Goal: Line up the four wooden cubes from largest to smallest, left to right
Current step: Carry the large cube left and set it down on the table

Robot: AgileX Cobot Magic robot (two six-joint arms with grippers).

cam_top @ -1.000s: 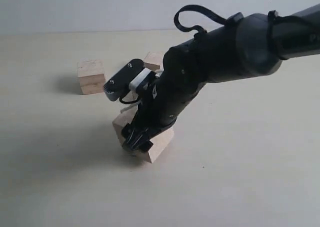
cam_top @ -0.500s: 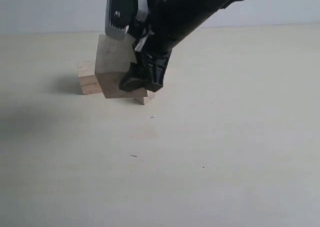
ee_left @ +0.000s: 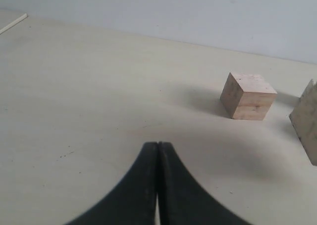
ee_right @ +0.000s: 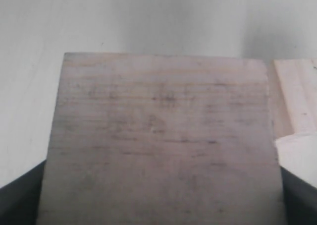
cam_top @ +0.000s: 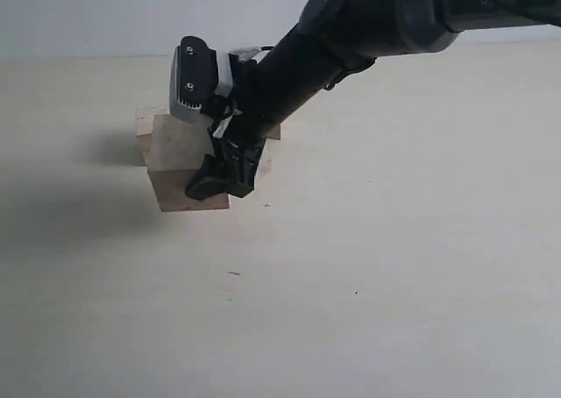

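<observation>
From the exterior view, the right gripper [cam_top: 221, 181] has reached across to the left side of the table [cam_top: 394, 284]. Its jaws are spread wide and clamped on the largest cube [cam_top: 180, 166]. That makes sense, since the biggest block belongs at the left end of the row. The block sits at a slight tilt, low over the surface (I can't tell whether its bottom edge is touching). Just behind it, a second cube [cam_top: 142, 126] peeks out, partly hidden. The remaining blocks I can't pick out behind the arm.

In the left wrist view, the left gripper [ee_left: 157, 185] has its fingers pressed together with nothing between them, well above bare table. It is parked out of the way, I'd judge, while the other arm works. Ahead of it the second cube [ee_left: 247, 96] rests flat on the table, and a corner of the largest cube [ee_left: 307, 123] shows near it at the frame's edge.

In the right wrist view, the largest cube [ee_right: 163, 136] fills nearly everything. A dark fingertip [ee_right: 20, 197] hugs each lower corner, so the grip spans its full width. Pale wood of another block lies just beside it, though I can't tell which one.
</observation>
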